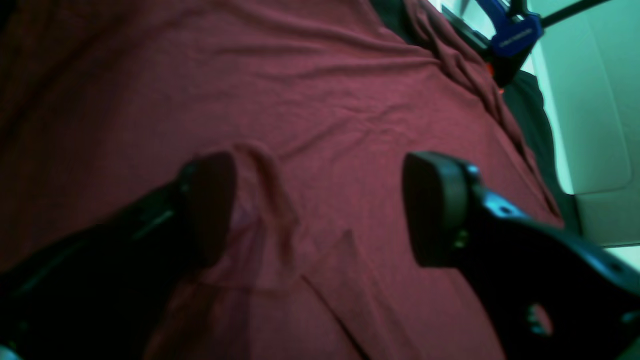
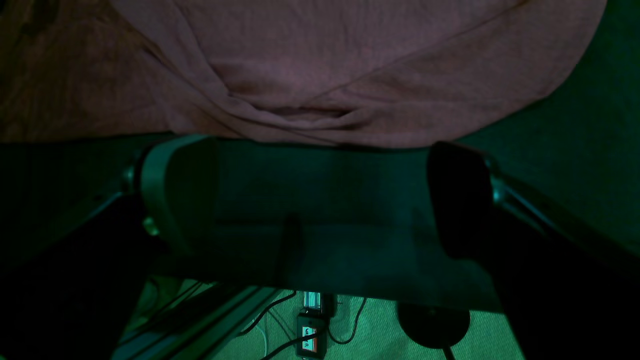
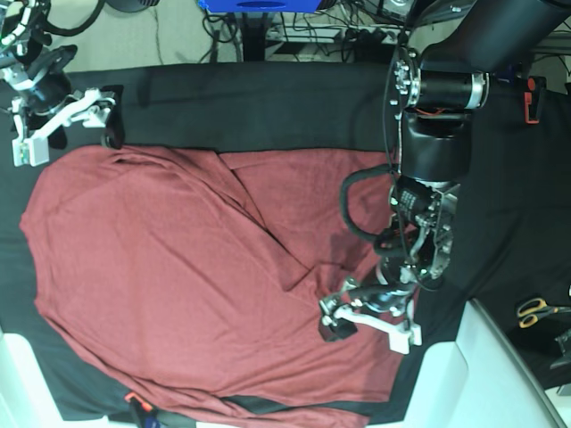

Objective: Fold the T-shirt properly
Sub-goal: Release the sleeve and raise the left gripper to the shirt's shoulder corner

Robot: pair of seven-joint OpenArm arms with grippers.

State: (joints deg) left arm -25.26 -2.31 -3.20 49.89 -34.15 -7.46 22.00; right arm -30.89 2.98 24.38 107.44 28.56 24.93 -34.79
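Presently the shirt (image 3: pixel 169 285) is lying spread on the black cloth (image 3: pixel 268 107), one flap folded across. The left gripper (image 1: pixel 320 207) is hovering over its fabric, jaws apart, gripping nothing. The right gripper (image 2: pixel 320 200) is gaping over bare cloth beside the shirt's edge.

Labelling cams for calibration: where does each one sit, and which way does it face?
Left wrist: rides the left gripper, looks down between its open fingers at the thin maroon knit T-shirt, with a blue clamp beyond.
Right wrist: rides the right gripper, open over the black table cloth at the shirt's edge, floor and cables below.
Base: overhead, looking straight down; both arms show, yellow-handled scissors at the edge.
Shared: the T-shirt appears in all three.
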